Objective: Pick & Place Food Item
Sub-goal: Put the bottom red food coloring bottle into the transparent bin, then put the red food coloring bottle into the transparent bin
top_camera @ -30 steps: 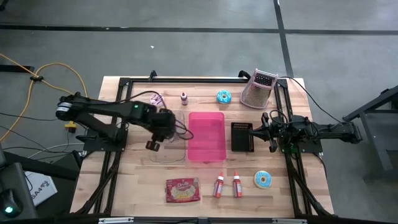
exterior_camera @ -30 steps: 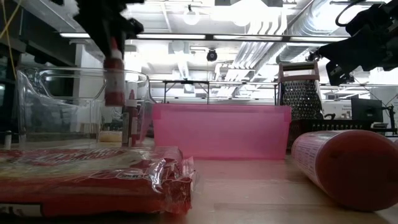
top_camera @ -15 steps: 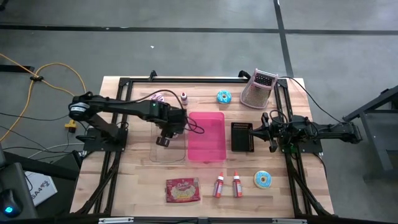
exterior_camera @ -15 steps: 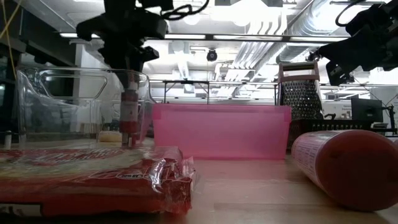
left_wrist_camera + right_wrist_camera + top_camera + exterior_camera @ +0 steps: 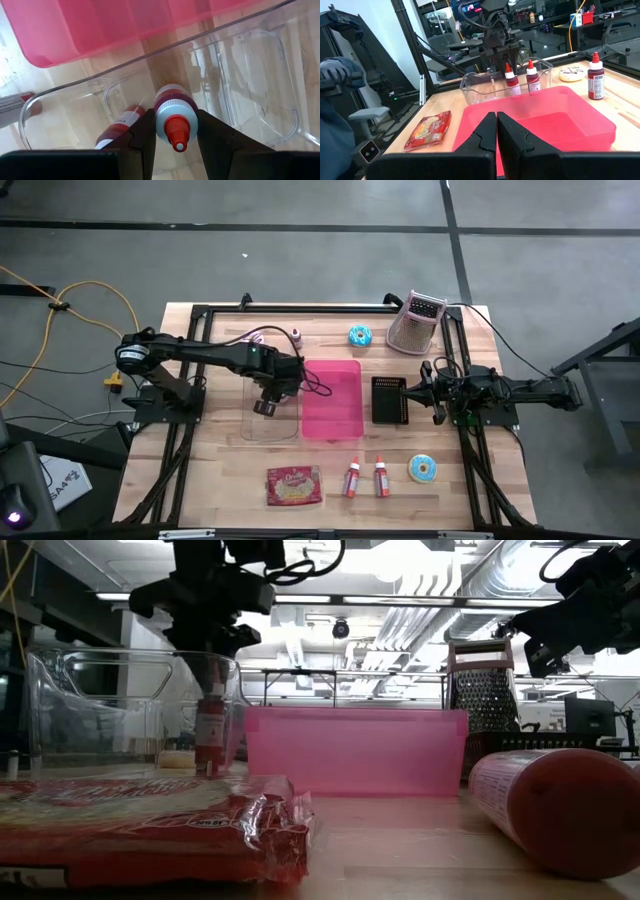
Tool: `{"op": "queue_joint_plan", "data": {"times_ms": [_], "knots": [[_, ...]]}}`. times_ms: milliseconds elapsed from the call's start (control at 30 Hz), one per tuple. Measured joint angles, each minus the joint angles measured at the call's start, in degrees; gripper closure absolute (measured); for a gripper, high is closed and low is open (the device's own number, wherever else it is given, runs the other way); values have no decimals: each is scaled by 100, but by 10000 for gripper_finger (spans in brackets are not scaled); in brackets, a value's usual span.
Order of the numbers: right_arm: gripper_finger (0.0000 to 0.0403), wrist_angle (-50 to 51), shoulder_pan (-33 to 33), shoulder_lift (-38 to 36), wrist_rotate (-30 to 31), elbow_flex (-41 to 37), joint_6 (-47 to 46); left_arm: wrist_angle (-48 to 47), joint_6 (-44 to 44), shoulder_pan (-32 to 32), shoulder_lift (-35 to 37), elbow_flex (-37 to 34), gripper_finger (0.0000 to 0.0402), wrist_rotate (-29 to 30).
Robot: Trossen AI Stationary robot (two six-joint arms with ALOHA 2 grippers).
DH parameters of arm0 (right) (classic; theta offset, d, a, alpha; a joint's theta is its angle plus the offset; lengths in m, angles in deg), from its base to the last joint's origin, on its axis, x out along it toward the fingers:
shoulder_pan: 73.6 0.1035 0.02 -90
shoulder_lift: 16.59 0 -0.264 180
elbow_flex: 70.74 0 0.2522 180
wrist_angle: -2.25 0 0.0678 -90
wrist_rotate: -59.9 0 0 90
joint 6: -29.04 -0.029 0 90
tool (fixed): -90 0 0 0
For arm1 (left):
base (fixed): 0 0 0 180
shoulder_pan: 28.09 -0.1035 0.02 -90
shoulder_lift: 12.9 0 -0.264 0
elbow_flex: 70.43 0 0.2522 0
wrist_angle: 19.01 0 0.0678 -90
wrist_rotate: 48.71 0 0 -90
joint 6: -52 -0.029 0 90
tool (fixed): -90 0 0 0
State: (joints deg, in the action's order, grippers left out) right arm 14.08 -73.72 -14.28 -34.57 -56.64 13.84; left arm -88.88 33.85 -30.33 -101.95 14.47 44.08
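Note:
My left gripper (image 5: 265, 404) is shut on a red sauce bottle (image 5: 174, 107) with a pale cap and red nozzle, inside the clear plastic bin (image 5: 272, 423). In the low view the bottle (image 5: 210, 737) hangs upright below the gripper (image 5: 211, 688), its base near the bin's floor. A second red bottle (image 5: 119, 129) is in the same bin. My right gripper (image 5: 428, 388) is shut and empty, to the right of the black tray. My left gripper pinches the bottle's pale cap (image 5: 161, 125), at its top end, between its two fingers. The fingers point down from above. The bottle is upright inside the clear bin; I cannot tell whether its base touches the floor.
A pink bin (image 5: 332, 398) stands right of the clear bin, then a black tray (image 5: 388, 400). A food packet (image 5: 294, 486), two red bottles (image 5: 366, 477) and a donut (image 5: 423, 469) lie near the front. A grater (image 5: 415, 322), a blue donut (image 5: 360, 335) and a small bottle (image 5: 296, 336) stand at the back.
My left gripper has gone toward the table's right and far edges and down, carrying the bottle. The bottle, held a little higher a second ago, now hangs low inside the clear bin. The gripper has stayed shut on it.

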Motion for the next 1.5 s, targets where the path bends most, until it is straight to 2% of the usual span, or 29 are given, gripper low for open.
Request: {"op": "queue_joint_plan", "data": {"times_ms": [167,400,500,767,900,1267,1500], "knots": [[401,0,0,0,0,-1,0,2,57,0,0,0,287,0],[401,0,0,1,0,-1,0,2,199,0,0,0,234,-71],[401,0,-2,0,0,0,0,2,201,0,0,0,224,-72],[401,0,0,1,0,0,1,0,210,0,0,0,221,-73],[401,0,0,0,0,-1,0,0,176,0,36,-4,220,-314],[401,0,0,0,-7,-1,2,-5,-43,0,811,5,220,-418],[401,0,0,0,-7,0,1,-130,284,0,996,11,220,-422]]}}
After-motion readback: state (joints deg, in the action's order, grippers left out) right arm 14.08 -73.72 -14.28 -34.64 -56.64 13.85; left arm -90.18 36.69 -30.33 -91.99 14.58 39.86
